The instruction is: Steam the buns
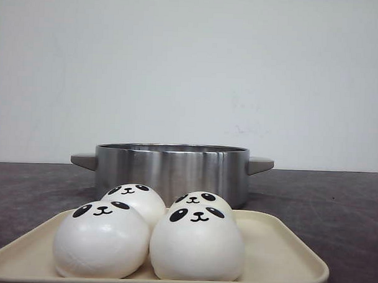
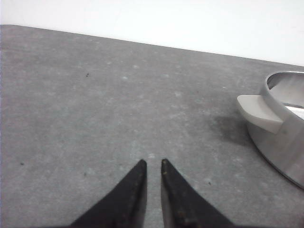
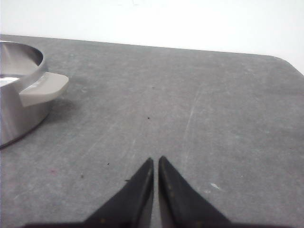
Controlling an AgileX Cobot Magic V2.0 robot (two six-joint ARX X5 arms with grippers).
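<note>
The left gripper (image 2: 153, 164) hangs over bare bench with its two black pointed jaws drawn narrow, only a thin slit between the tips and nothing held. The right gripper (image 3: 156, 160) matches it: black jaws almost touching at the tips, empty, above the bench.

Under both pairs of jaws lies the dark grey, faintly speckled stone-like bench (image 2: 95, 104), which shows a few pale scuffs ahead of the right jaws. Ahead of the left jaws and off to one side stands the round brushed stainless-steel pot (image 2: 280, 142), well apart from the tips, with a pale grey-beige handle (image 2: 259, 113) jutting toward them. The right jaws see the same pot on their other side, also well apart, with its second handle (image 3: 42, 89) turned toward them. So the pot sits between the two grippers and further out than both.

In the front view neither gripper appears. The four smooth white dome-shaped buns with black panda faces (image 1: 150, 233) sit clustered and touching, two in front and two behind, on a cream rounded-rectangle tray (image 1: 284, 256) on the near side of the pot; how far they lie from the jaws cannot be told.

No brand, label or writing is readable on the pot, tray or buns.
</note>
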